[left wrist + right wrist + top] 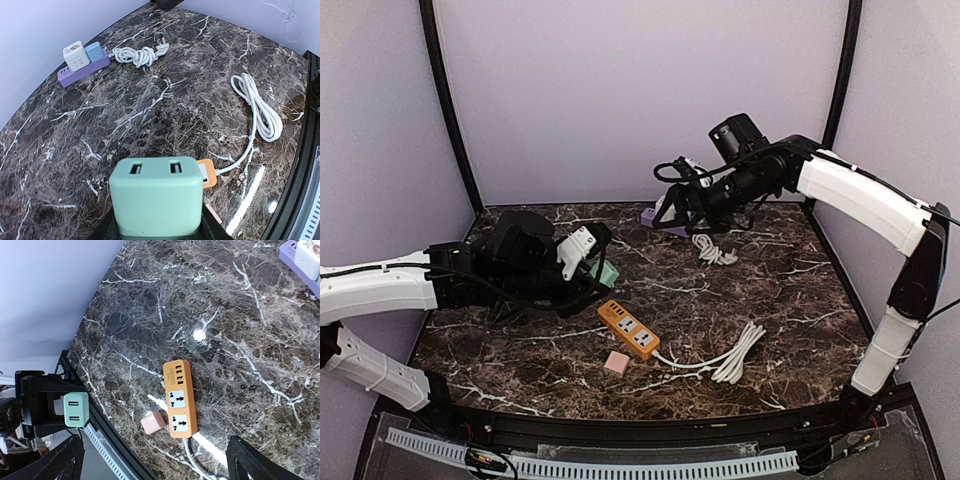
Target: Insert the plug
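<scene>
Left gripper (588, 260) is clamped on the mint-green plug (156, 197), carried in the air just up and left of the orange power strip (628, 328), not yet over a socket. Right gripper (156, 460) hangs spread wide and empty, well behind the orange strip, near the purple strip (650, 215). To do this well, I'd say: bring the plug squarely over one of the orange strip's two sockets, match pins to holes, then press straight down. The strip lies loose, so it may skid, and the free claw could pin it. The left wrist view hides the orange strip behind the plug, only a corner peeking out. The right wrist view lays both sockets open, plus the pink cube (153, 422) just beside the strip's cord end. The pins show in no view.
</scene>
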`<state>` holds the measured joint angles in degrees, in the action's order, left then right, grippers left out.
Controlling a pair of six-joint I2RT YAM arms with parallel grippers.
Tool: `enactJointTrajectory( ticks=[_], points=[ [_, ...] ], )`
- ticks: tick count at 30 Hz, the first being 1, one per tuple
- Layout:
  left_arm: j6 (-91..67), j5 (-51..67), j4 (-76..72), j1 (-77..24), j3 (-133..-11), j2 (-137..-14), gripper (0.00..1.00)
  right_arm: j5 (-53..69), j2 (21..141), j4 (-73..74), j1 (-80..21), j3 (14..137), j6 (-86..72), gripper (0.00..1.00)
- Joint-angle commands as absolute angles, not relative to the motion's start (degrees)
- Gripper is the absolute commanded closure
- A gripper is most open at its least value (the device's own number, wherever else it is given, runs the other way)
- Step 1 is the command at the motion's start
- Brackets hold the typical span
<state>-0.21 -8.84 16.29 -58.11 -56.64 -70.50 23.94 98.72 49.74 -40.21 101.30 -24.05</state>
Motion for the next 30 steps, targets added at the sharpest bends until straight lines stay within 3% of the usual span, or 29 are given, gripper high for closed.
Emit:
enactJointTrajectory(
  ticks=[1, 15, 30],
  points=[
    [8.92, -3.37, 12.49, -57.84, -56.67, -69.07, 0.99, 31.40, 96.02, 48.35, -39.97, 98.45, -26.09, 0.01],
    [15.57, 7.04, 14.77, -57.75, -65.24, -77.18, 0.99, 47.79, 92.58, 44.25, -40.03, 91.11, -30.02, 0.02],
    [15.73, 10.92, 16.41, -57.79, -71.54, -83.15, 0.99, 47.43, 91.54, 42.53, -41.67, 87.18, -34.57, 0.10]
  ],
)
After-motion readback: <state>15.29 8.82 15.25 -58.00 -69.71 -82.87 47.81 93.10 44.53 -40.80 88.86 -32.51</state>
